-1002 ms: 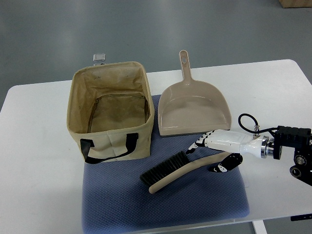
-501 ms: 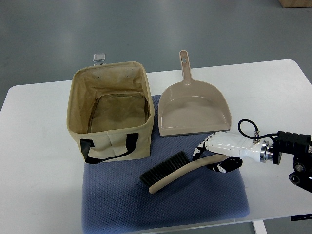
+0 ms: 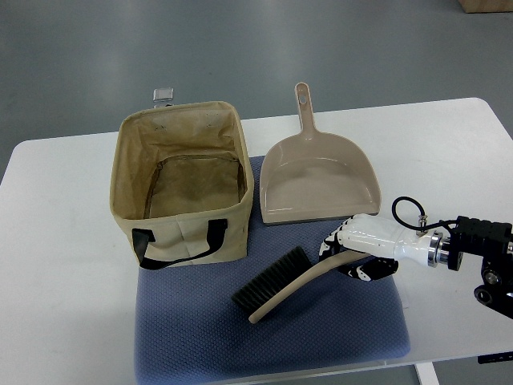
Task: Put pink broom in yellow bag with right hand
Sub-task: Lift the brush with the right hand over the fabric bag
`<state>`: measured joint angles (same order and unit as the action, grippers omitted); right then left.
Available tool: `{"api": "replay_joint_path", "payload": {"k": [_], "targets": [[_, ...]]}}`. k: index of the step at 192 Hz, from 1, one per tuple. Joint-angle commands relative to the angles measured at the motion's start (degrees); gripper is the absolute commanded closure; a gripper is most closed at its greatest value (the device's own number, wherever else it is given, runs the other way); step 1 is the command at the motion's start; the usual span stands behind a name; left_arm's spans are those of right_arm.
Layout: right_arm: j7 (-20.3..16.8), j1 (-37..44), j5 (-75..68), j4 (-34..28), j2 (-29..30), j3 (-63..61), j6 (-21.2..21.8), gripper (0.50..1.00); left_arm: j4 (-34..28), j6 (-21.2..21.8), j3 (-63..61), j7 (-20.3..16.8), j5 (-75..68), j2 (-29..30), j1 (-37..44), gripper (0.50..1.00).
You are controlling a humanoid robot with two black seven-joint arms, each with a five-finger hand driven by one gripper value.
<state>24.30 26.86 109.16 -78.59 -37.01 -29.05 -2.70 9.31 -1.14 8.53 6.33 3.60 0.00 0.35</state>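
The pink-beige broom (image 3: 295, 285) lies on the blue mat (image 3: 272, 341), dark bristles toward the left, its curved handle running up to the right. My right hand (image 3: 343, 257) comes in from the right edge and its fingers are curled around the handle's far end. The yellow fabric bag (image 3: 186, 234) stands open and upright to the left of the broom, black handle straps hanging on its front wall; its inside looks empty. The left hand is out of view.
A matching beige dustpan (image 3: 321, 180) lies on the back part of the blue mat just behind my hand, its handle pointing away. A small metal clip (image 3: 164, 95) sits behind the bag. A black cable (image 3: 405, 210) loops at my wrist.
My hand has slid left and closed around the handle's end. The broom has pivoted, its bristle end swinging slightly down toward the near edge.
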Motion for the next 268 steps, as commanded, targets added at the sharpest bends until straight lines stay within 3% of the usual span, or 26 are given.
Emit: {"api": "replay_joint_path", "payload": {"k": [1, 72, 152, 192, 268], "targets": [[0.05, -0.05, -0.09, 0.46, 0.01, -0.21, -1.96, 1.000, 0.00, 0.00, 0.00, 0.00, 0.00, 0.00, 0.00, 0.500], [1.63, 0.57, -1.49, 0.90, -1.13, -1.53, -10.05, 1.000, 0.00, 0.00, 0.00, 0.00, 0.00, 0.00, 0.00, 0.500], [2.42, 9.62, -11.34, 1.16, -6.15, -4.17, -9.43, 1.000, 0.00, 0.00, 0.00, 0.00, 0.00, 0.00, 0.00, 0.500], [2.42, 18.06, -12.39, 7.93, -5.97, -5.31, -8.82, 1.000, 0.00, 0.00, 0.00, 0.00, 0.00, 0.00, 0.00, 0.500], [0.58, 25.96, -11.34, 9.69, 1.15, -5.40, -8.73, 1.000, 0.00, 0.00, 0.00, 0.00, 0.00, 0.00, 0.00, 0.500]]}}
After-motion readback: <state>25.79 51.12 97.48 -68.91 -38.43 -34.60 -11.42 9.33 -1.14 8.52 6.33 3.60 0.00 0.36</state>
